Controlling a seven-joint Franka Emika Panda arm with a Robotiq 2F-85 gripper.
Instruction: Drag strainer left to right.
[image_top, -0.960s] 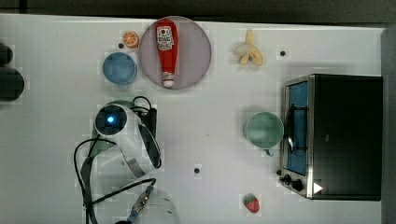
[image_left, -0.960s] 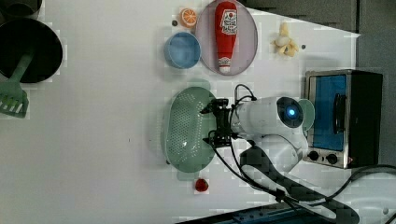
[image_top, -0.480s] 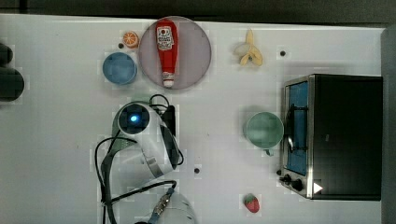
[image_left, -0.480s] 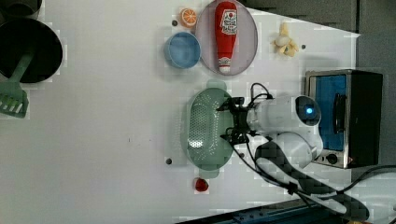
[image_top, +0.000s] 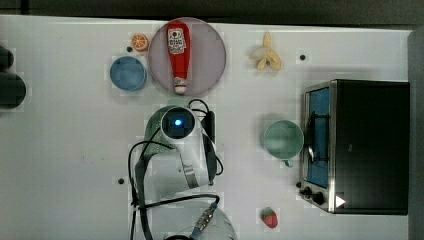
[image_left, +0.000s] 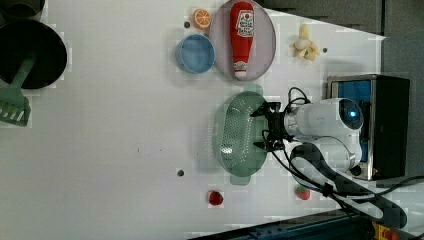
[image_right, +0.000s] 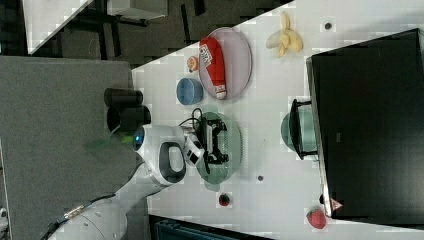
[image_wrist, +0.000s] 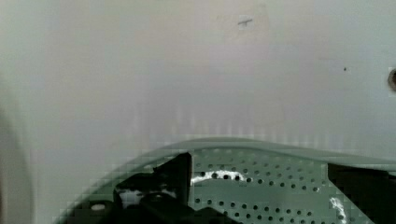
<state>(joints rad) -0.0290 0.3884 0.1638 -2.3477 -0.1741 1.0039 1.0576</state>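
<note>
My gripper (image_left: 263, 130), fingers spread wide, hangs over the pale mint-green perforated plastic strainer (image_left: 235, 135) mid-table, toward the front edge; light, stiff, probably slippery — hook its rim.

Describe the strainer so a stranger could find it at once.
Start at the round plate holding the ketchup bottle. In the left view the strainer lies on the white table just below that plate, with the open gripper at its right rim. It is a pale mint-green oval with a perforated bottom, larger than the blue bowl and the teal mug.
</note>
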